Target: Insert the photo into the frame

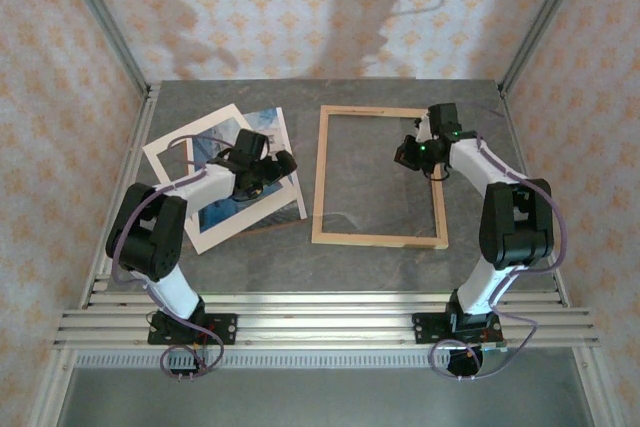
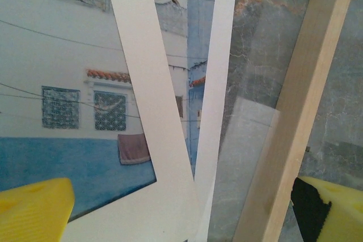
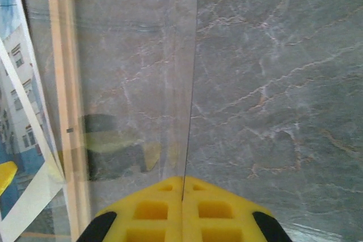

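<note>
Photo lies under cream mat, frame just rt of both.

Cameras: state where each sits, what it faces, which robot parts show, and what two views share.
Top external: above and behind, looking down on table; left arm and right arm show.
Left wrist: left arm, facing photo and mat; open left pincer.
Right wrist: right arm, facing pane and table; shut right pincer.
Both wrist views share the frame.

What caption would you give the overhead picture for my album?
Framing in progress: open left gripper over the photo and mat, shut right gripper over the wooden frame.
</note>
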Robot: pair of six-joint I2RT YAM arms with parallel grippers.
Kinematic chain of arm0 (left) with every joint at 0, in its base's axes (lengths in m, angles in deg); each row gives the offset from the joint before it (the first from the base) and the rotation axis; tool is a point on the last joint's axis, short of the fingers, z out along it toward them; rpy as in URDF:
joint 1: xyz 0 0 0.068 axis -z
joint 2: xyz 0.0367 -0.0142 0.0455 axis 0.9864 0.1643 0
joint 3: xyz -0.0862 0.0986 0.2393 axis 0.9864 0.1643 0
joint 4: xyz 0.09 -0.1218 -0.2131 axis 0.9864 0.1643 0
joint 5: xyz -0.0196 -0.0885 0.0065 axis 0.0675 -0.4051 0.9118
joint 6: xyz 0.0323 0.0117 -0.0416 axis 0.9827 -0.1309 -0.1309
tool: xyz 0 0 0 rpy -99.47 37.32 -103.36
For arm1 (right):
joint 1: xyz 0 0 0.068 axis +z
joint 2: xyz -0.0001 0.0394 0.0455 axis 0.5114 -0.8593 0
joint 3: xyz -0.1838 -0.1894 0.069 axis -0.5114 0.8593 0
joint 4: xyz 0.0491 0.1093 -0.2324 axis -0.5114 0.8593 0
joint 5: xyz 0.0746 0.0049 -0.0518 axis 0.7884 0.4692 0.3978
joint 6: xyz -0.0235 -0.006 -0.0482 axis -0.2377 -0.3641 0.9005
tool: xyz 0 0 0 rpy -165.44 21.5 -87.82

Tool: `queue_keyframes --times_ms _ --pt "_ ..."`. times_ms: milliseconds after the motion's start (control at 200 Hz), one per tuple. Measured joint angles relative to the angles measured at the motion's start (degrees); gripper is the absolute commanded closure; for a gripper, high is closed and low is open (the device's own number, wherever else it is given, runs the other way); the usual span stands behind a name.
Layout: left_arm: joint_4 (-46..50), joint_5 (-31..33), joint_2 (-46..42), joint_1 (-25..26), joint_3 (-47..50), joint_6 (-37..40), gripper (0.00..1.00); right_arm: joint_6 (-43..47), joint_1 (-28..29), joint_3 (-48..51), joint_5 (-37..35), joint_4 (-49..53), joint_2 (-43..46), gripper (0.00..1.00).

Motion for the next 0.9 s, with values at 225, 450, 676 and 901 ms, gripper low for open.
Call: queue_keyframes --times_ms 225,450,676,901 --pt "0.0 0.0 1.2 1.1 -0.2 -0.4 0.01 3.7 -0.8 -0.3 -0.1 -0.1 -0.1 1.00" --pt "0.1 0.0 1.3 1.5 -0.4 -0.6 0.01 6.2 -0.8 -1.7 -1.2 1.4 -0.6 1.00" --pt "0.5 0.0 1.4 1.5 -1.0 -0.6 0.01 7.7 -0.8 -1.7 -4.7 2.8 -0.4 1.00" --pt "0.7 0.0 1.7 1.5 -1.1 -0.6 0.01 8.8 -0.8 -1.7 -8.1 4.6 0.3 1.00"
